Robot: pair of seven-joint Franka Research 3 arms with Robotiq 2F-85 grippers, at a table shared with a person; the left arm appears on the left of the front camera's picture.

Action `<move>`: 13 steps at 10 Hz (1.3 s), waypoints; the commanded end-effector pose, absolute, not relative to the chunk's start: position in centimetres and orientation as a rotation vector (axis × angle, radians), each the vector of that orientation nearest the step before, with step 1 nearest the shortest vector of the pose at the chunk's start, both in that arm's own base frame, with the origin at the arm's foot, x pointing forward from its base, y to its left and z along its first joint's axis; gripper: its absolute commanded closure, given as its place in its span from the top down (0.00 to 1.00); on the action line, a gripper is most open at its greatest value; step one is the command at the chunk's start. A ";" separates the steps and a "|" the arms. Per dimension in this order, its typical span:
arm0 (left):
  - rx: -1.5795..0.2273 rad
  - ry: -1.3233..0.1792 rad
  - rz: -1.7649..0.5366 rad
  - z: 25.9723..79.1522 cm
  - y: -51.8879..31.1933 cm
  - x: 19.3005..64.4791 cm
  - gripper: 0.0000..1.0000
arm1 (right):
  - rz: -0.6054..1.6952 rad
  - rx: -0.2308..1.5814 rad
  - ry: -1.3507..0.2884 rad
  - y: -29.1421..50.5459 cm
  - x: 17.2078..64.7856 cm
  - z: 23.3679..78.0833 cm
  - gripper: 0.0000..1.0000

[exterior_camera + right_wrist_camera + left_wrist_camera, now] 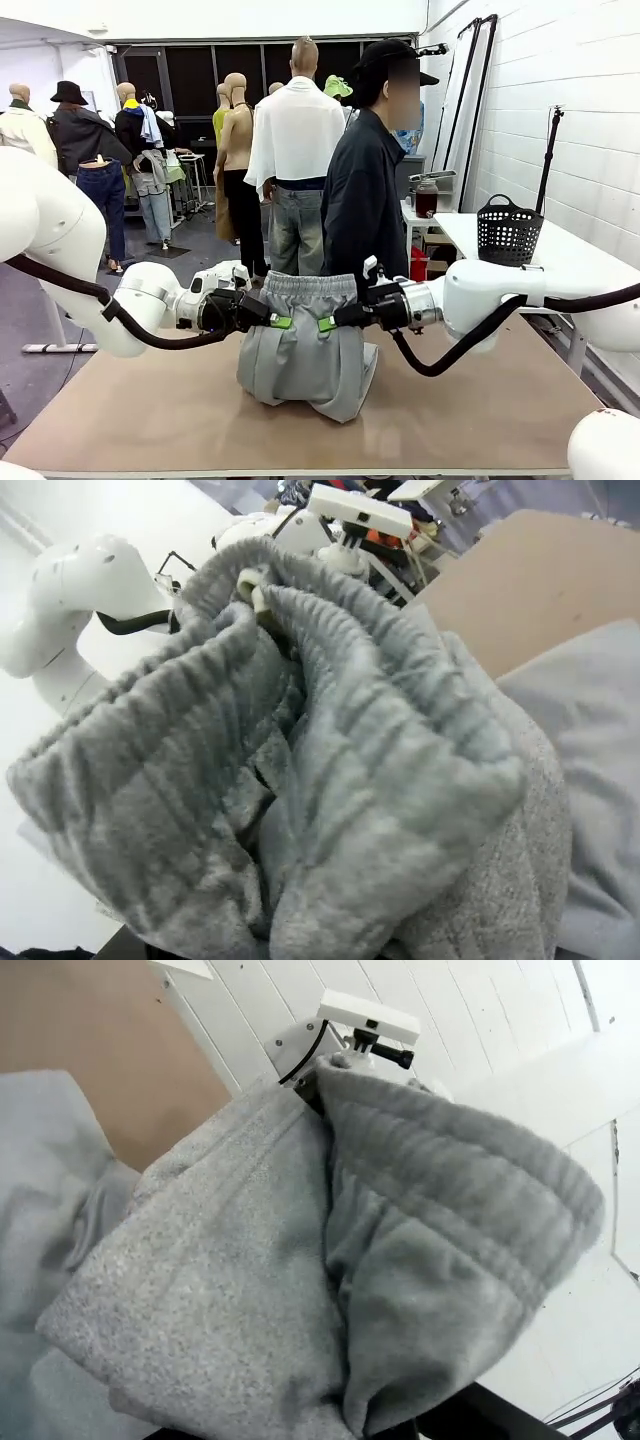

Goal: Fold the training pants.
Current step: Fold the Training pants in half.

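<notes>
Training pants: light grey soft jersey sweatpants with a gathered elastic waistband [300, 340], hanging between my two grippers above the middle of the brown table [480, 410].
Waistband: uppermost and level, stretched from my left gripper [282, 322] to my right gripper [326, 324].
Lower part of the pants: the legs slump onto the table top in a rumpled heap directly below the waistband, bulging a little toward my right side.
My left gripper: closed on the waistband's left edge; its green pads press the cloth just under the elastic.
My right gripper: closed on the waistband's right edge, level with the left one and pointing at it.
Left wrist view: the ribbed elastic band [470, 1190] and the grey jersey fill most of the frame right in front of my fingers; my other arm's wrist camera mount [368, 1020] shows just past the cloth.
Right wrist view: the gathered waistband [330, 750] folds over itself close to the lens; my left arm's white body [80, 600] lies beyond it.
Person: in a dark jacket [362, 200], standing at the far edge of the table, right behind the pants.
Black mesh basket [508, 230]: on a white side table to my right, well apart from the pants.
</notes>
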State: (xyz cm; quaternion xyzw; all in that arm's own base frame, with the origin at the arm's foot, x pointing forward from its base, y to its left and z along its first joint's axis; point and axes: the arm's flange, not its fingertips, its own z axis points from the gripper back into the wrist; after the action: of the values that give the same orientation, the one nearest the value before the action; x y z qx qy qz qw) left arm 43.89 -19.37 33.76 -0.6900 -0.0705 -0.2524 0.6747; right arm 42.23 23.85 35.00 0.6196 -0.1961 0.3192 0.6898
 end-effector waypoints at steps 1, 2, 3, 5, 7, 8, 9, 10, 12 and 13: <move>-1.570 -0.153 -0.502 33.9 -17.7 43.8 0.00 | 0.603 1.379 -0.412 22.6 42.0 33.0 0.00; -1.551 -0.168 -0.501 33.8 -17.8 44.2 0.00 | 0.597 1.377 -0.415 22.8 42.3 32.7 0.00; -1.545 -0.205 -0.524 34.1 -17.9 44.3 0.00 | 0.614 1.360 -0.434 22.8 42.3 33.1 0.00; -1.543 -0.151 -0.542 32.8 -19.3 43.8 0.00 | 0.653 1.393 -0.403 23.8 42.0 33.3 0.00; -1.536 -0.153 -0.540 32.7 -19.5 43.8 0.00 | 0.650 1.397 -0.405 24.0 41.9 33.3 0.00; -1.514 -0.150 -0.499 32.9 -19.6 44.9 0.00 | 0.621 1.413 -0.395 24.0 42.9 33.2 0.00; -1.521 -0.135 -0.467 33.0 -19.7 46.0 0.00 | 0.582 1.418 -0.388 23.8 43.9 32.9 0.00; -1.526 -0.121 -0.444 32.9 -19.7 46.9 0.00 | 0.559 1.418 -0.379 23.7 44.6 32.4 0.00; -1.529 -0.097 -0.414 32.6 -19.6 48.6 0.00 | 0.523 1.415 -0.366 23.5 45.7 31.8 0.00; -1.516 -0.084 -0.387 32.3 -19.5 49.4 0.00 | 0.509 1.405 -0.353 23.3 46.1 31.5 0.00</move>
State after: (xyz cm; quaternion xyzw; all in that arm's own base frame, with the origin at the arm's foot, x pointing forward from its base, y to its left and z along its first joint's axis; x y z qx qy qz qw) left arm 48.12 -19.95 32.04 -0.6817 -0.0426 -0.1935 0.7043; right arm 45.53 23.39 31.85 0.6340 -0.1725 0.2407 0.7143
